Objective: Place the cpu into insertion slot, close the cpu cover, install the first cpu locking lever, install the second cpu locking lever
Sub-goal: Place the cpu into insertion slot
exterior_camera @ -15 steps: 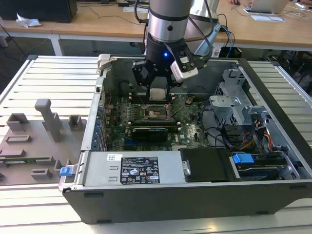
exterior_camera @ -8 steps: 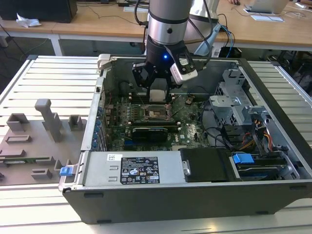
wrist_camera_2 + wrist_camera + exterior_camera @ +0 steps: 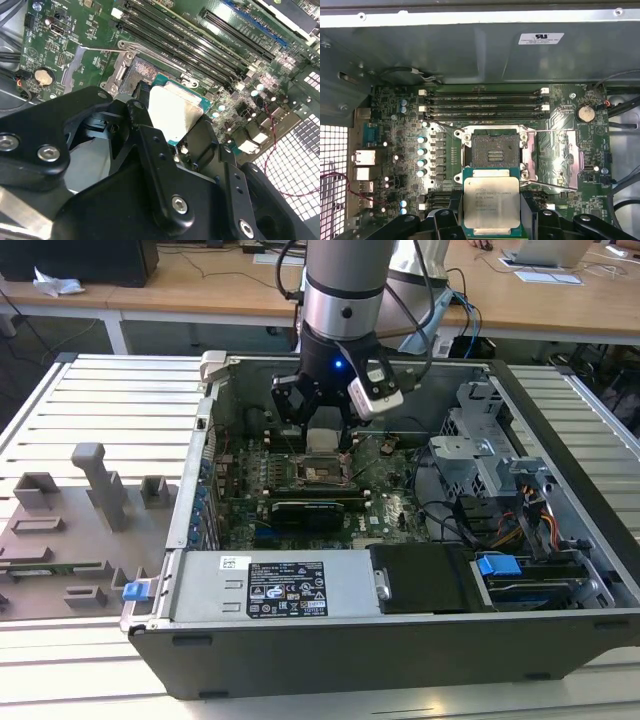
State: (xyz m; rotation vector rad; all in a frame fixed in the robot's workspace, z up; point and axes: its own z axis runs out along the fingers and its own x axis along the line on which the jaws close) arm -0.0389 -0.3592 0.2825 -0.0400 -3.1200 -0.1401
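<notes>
Exterior view: gripper (image 3: 322, 430) hangs just above the slot (image 3: 322, 477), jaws clamped on the cpu (image 3: 321, 440) by its edges, face level. Second wrist view: cpu not yet seated. First wrist view: cover (image 3: 528, 157) lies swung open beside the slot, leaving it bare to receive the cpu.
</notes>
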